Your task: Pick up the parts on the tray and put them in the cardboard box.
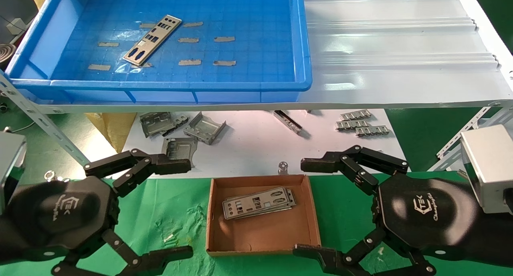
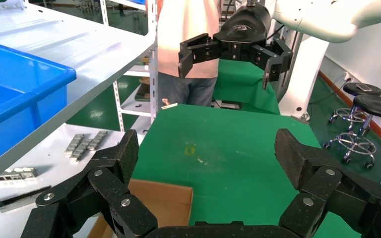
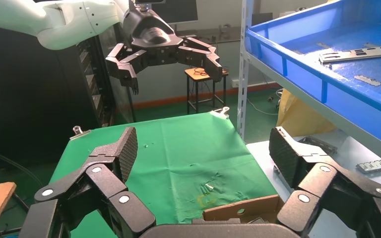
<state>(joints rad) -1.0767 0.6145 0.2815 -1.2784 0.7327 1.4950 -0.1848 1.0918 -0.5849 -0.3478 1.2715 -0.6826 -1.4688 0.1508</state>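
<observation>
Plates already fill part of the cardboard box, which sits at the bottom centre of the head view on the green cloth; a small stack of parts lies in its upper half, tilted slightly. One more part lies diagonally on the floor of the tray, in the upper left of the frame, well apart from the box.

Both arms hover low at the bottom of the frame, either side of the box. The left gripper at the lower left has its fingers spread wide and holds nothing. The right gripper at the lower right is likewise spread wide and empty. Neither touches the box or a plate.

By my reading, this is the pause between drops: most of the job looks done, and one plate remains. The next move calls for one arm, probably the left since the plate is on that side, to rise over the tray's front wall, reach toward the upper left and come down on the plate. Being thin and flat against the floor, it will likely need a grip on an edge.
</observation>
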